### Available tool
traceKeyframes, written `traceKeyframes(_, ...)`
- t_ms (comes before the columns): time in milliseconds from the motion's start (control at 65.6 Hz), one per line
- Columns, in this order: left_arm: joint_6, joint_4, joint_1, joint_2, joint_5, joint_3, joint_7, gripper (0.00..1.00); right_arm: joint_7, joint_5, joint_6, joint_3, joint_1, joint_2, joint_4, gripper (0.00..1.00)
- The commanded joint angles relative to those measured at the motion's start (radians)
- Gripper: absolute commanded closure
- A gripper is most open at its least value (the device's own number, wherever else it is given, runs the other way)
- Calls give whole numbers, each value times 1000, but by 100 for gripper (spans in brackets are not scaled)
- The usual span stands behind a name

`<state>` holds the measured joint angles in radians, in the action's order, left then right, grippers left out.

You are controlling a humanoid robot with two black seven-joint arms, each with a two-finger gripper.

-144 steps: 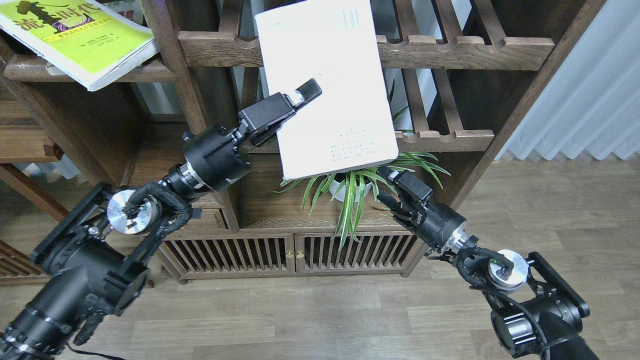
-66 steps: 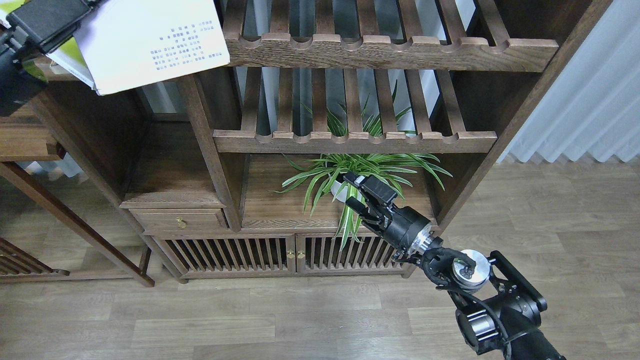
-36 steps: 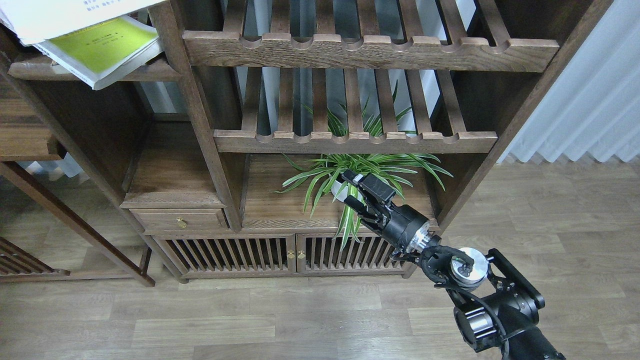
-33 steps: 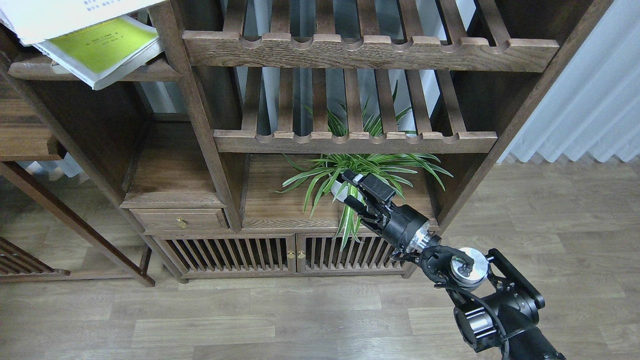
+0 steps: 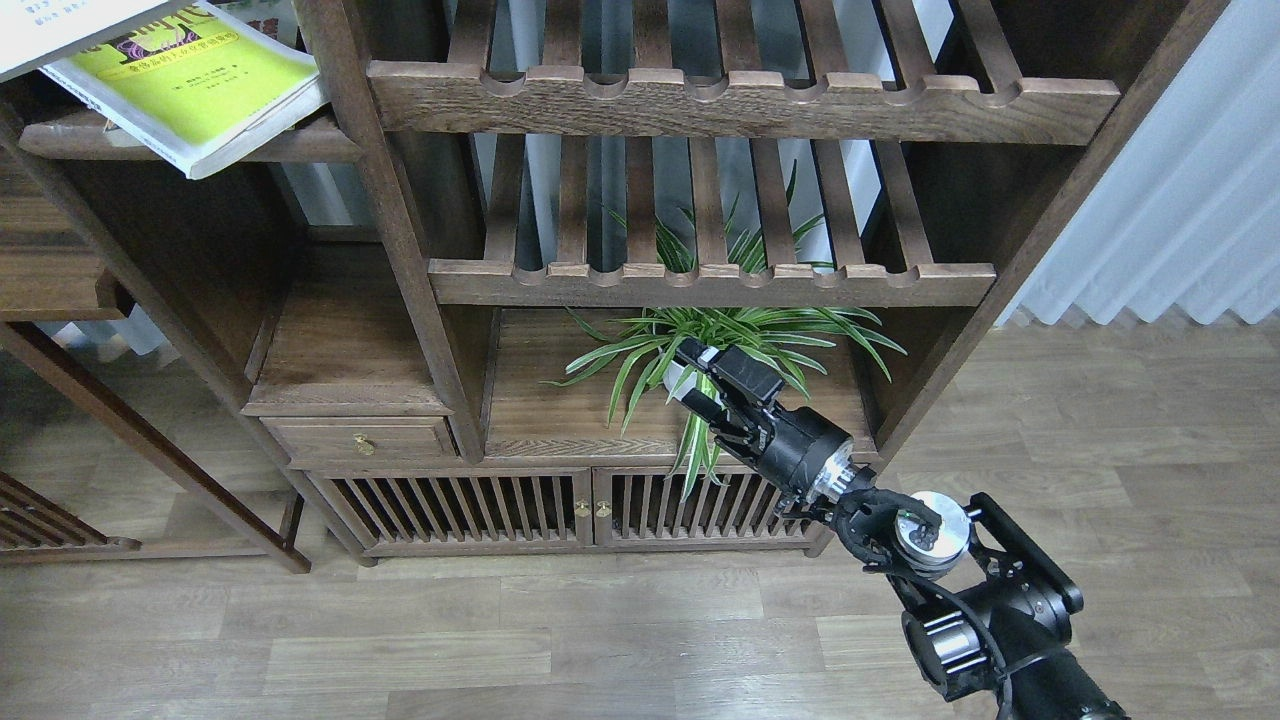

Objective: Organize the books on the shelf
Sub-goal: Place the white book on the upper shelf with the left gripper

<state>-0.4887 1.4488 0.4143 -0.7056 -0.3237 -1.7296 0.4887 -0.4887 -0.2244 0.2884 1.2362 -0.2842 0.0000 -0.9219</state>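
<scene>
One arm is in view, the right one, rising from the lower right corner over the pale plank floor (image 5: 640, 640). Its right gripper (image 5: 697, 372) ends among the drooping leaves of a spider plant (image 5: 720, 335), in front of the white pot (image 5: 678, 378); the two short fingers stand a little apart with nothing visibly pinched between them, though the leaves clutter that spot. The left arm and its claw are out of the view, so their state cannot be told. Behind the gripper stands a dark wooden bookcase (image 5: 400, 260) with slatted double doors (image 5: 580, 510) at the bottom and a small drawer (image 5: 360, 440) to the left. Above the plant are two slatted racks with scalloped front rails, the lower rack (image 5: 700, 282) and the upper rack (image 5: 740, 100). Farther up, at the top left, the yellow-green book (image 5: 185, 85) lies on the shelf (image 5: 290, 148), its corner hanging over the front edge. Over its upper left part a white book can be seen, cut off by the edge of the view. A pale curtain (image 5: 1180, 200) hangs at the right.
</scene>
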Motion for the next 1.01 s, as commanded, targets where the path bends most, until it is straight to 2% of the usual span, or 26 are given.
traceKeyframes(0,0,-44,1,26,-2,2,0,96,0,4,0,0,-1,0,0,3)
traceKeyframes(137,0,-108,15,57,-11,18,0,97,0,4,0,-1,-3,0,-2,3)
traceKeyframes(152,0,-148,38,57,-9,25,0,97,0,4,0,-1,-7,0,-3,3)
traceKeyframes(259,0,-217,104,57,-8,61,0,97,0,4,0,-1,-13,0,-3,3)
traceKeyframes(823,0,-511,429,55,15,297,0,97,0,4,0,-1,-39,0,-8,3)
traceKeyframes(990,0,-649,538,60,15,370,0,97,0,2,0,-1,-41,0,-8,3)
